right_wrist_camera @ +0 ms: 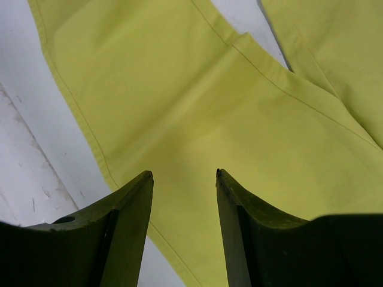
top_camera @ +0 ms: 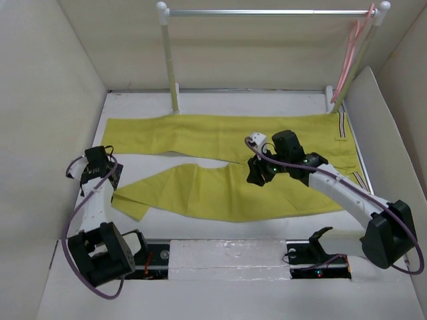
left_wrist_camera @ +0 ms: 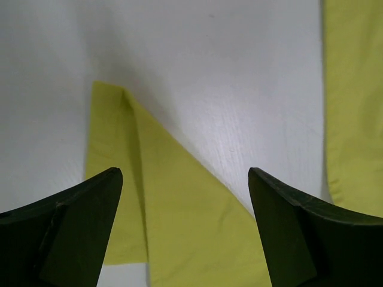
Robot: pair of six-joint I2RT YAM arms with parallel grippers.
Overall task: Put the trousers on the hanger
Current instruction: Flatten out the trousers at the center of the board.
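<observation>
Top view: we cannot make out the hanger (top_camera: 348, 60) shape; it reads as a thin pink line beside the rack (top_camera: 267, 11) post. The right arm (top_camera: 340, 190) covers part of the trousers (top_camera: 200, 193) at the crotch. The waistband (top_camera: 342, 124) stripes are too small for us to count. Left wrist view: bottom and right edges crop the trouser leg. Right wrist view: cloth runs off top, right and bottom.

trousers (top_camera: 220, 160): mustard-yellow, flat, legs splayed leftward | hanger (top_camera: 351, 57): pale pink, hanging at rail's right end
</observation>
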